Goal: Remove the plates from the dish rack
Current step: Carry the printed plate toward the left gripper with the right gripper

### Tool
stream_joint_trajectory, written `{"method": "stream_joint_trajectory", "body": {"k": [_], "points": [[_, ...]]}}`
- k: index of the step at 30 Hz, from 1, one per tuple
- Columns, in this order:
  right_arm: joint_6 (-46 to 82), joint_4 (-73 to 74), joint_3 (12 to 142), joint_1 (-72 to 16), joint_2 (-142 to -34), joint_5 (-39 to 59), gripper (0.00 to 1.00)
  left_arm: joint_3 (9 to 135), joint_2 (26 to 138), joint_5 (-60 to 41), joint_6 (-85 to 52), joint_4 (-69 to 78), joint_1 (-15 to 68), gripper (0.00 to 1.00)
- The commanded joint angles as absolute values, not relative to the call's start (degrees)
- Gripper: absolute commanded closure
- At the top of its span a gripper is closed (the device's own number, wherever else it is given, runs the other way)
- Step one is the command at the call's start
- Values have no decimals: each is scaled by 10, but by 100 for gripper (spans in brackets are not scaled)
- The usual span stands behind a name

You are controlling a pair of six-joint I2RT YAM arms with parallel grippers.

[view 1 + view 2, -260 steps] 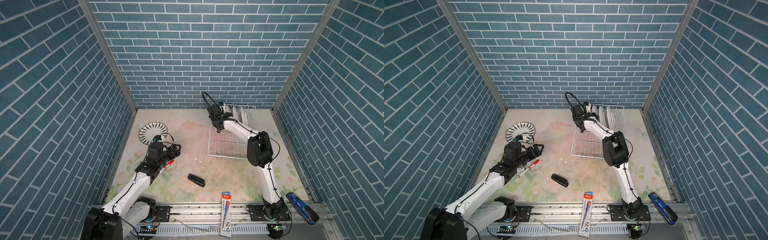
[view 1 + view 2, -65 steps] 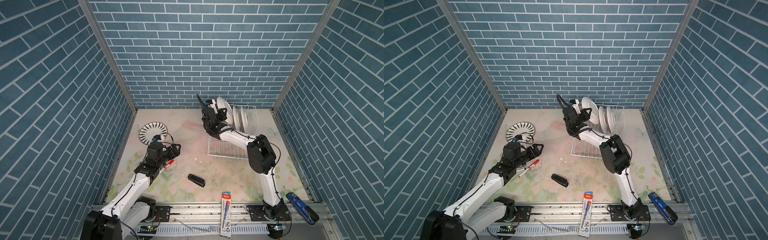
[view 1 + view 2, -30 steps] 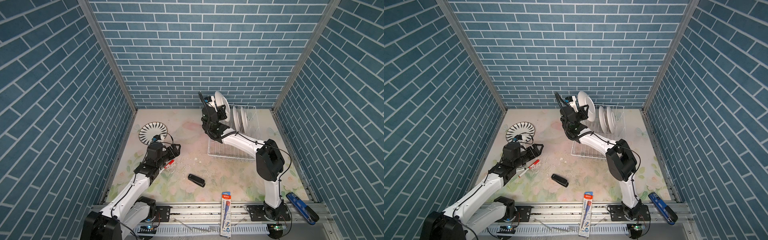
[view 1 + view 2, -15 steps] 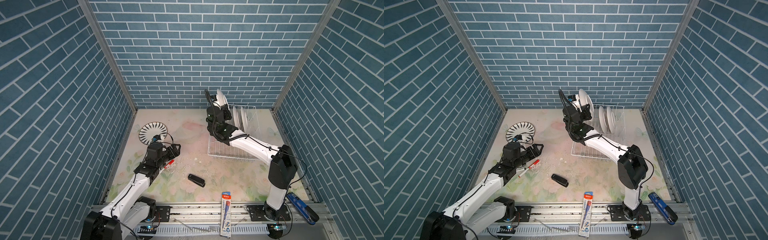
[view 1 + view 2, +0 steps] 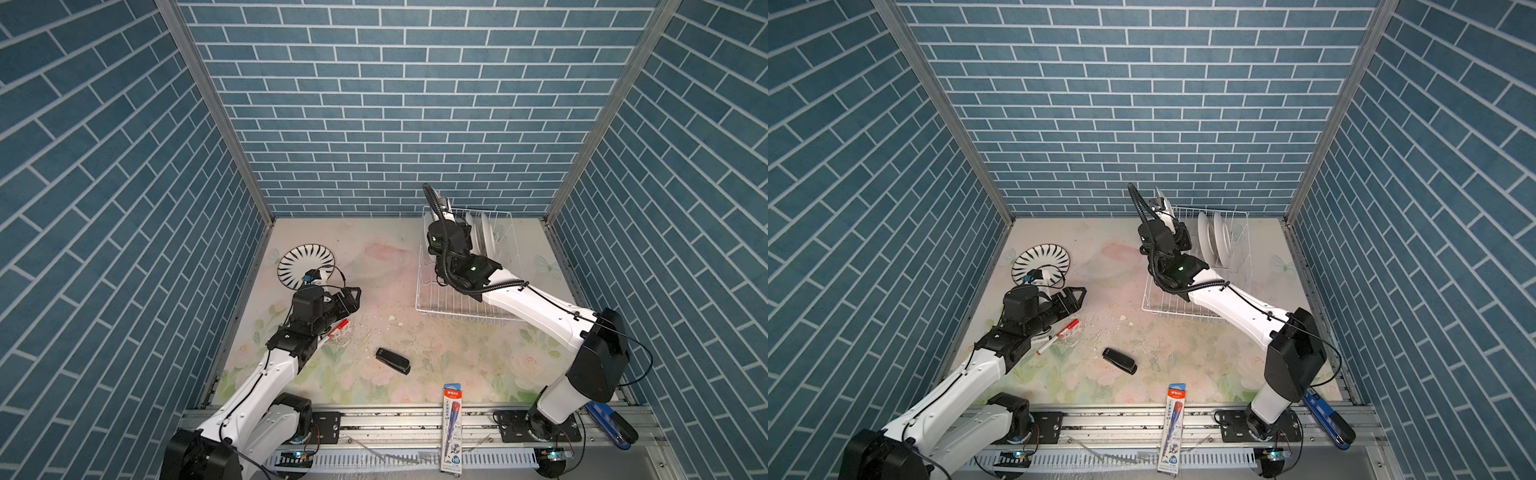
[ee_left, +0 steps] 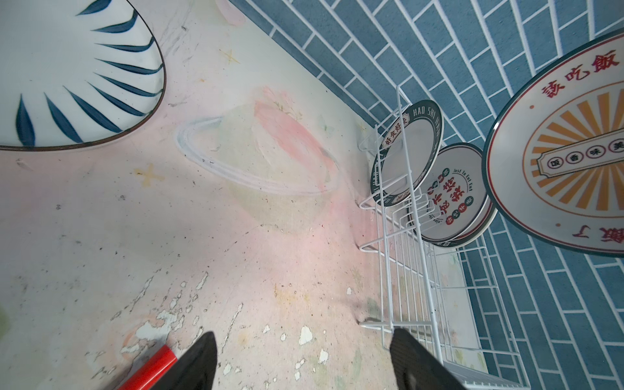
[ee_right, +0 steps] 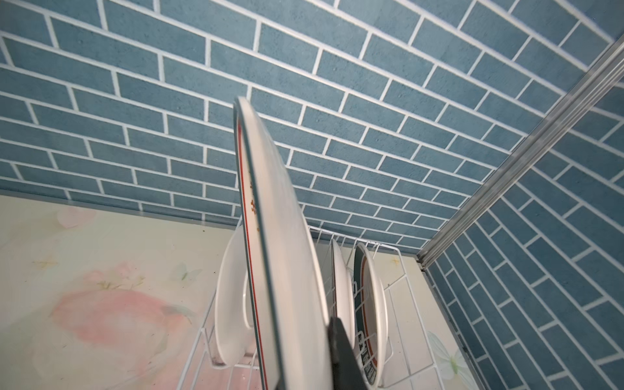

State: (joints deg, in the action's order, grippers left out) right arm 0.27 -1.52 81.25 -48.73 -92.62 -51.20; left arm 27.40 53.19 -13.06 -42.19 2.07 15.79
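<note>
Plate [image 7: 287,253]: clamped by rim in right tool [image 5: 1170,224], held upright, presumably to clear rack [image 5: 1156,305] prongs beneath tool. Left tool [image 5: 1073,296]: parted, empty.

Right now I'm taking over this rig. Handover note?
Left claw: open, empty, low over the table near the red marker.
Right claw: shut on the sunburst plate, held upright above the left end of the dish rack.
Done: striped plate lies flat on the table, far left.
Left: set down the sunburst plate, then unload the three plates standing in the rack.
</note>
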Motion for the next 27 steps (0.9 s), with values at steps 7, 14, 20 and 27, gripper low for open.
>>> {"method": "stream_joint_trajectory", "body": {"k": [7, 14, 20, 27], "points": [[60, 17, 778, -483, -871, -458, 100, 283, 530, -137, -431, 32, 162, 17], [98, 24, 745, -472, -836, -398, 100, 286, 531, -141, -436, 38, 162, 17], [189, 1, 724, -445, -814, -295, 100, 283, 553, -163, -451, 74, 162, 16], [275, 5, 686, -410, -782, -189, 100, 280, 572, -178, -472, 110, 162, 16]]}}
